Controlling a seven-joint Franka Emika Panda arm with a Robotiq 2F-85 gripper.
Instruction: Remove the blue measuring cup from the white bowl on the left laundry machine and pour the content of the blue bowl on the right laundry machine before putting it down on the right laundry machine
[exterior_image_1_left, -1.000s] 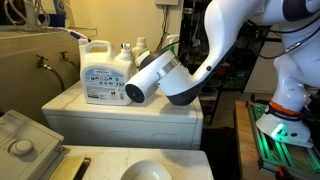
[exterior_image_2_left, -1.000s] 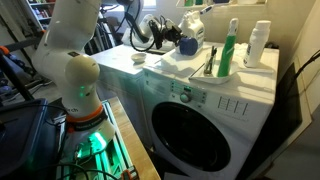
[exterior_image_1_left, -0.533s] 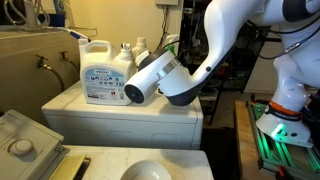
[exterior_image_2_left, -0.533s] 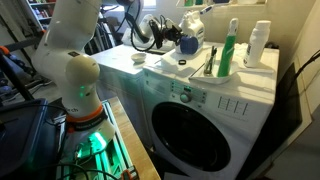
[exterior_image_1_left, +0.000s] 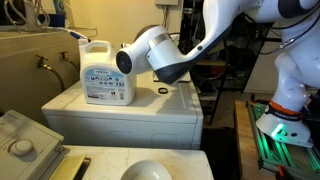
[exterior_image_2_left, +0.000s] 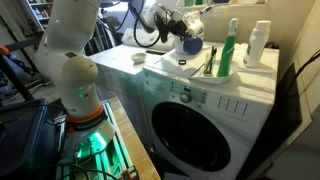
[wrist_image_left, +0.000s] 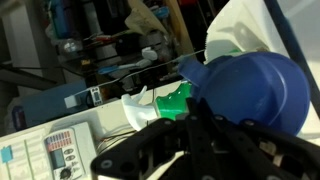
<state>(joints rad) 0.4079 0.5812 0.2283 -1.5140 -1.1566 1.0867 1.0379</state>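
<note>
Above the right laundry machine (exterior_image_2_left: 245, 88), its front edge holding a white tray, the claw (exterior_image_2_left: 183, 40) pinches the blue measuring cup (exterior_image_2_left: 190, 45)

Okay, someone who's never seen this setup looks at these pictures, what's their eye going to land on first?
First the big white robot arm reaching across the middle of an exterior view, its claw holding the blue measuring cup above the right laundry machine; in the wrist view that cup fills the right side. Then the large white detergent jug on the machine's top and the bright green bottle near its front edge.
</note>
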